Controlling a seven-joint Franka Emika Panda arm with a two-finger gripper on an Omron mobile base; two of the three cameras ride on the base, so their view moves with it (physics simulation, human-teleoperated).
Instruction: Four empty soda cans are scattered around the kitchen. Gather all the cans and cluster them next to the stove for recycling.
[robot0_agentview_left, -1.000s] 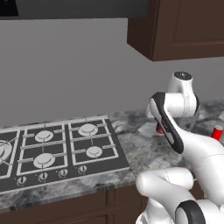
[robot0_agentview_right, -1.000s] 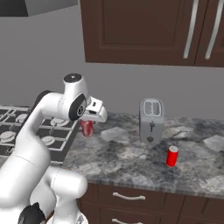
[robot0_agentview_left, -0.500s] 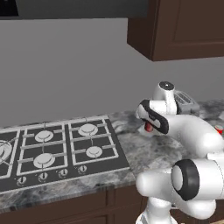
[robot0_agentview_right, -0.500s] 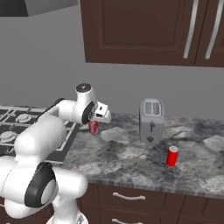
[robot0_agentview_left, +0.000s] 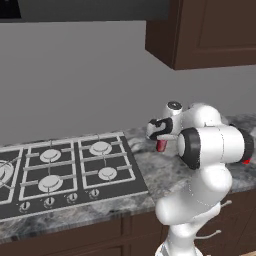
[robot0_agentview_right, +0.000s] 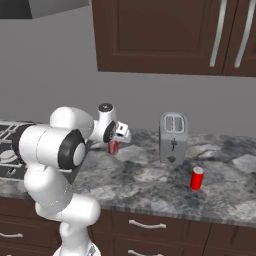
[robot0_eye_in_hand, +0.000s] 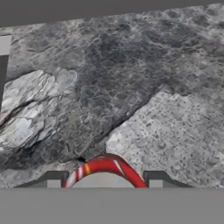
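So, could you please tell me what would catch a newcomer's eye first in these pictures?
Probably the red soda can held above the granite counter in the gripper, between the gas stove and the silver toaster. A second red can stands alone on the counter, in front of the toaster and to its right.
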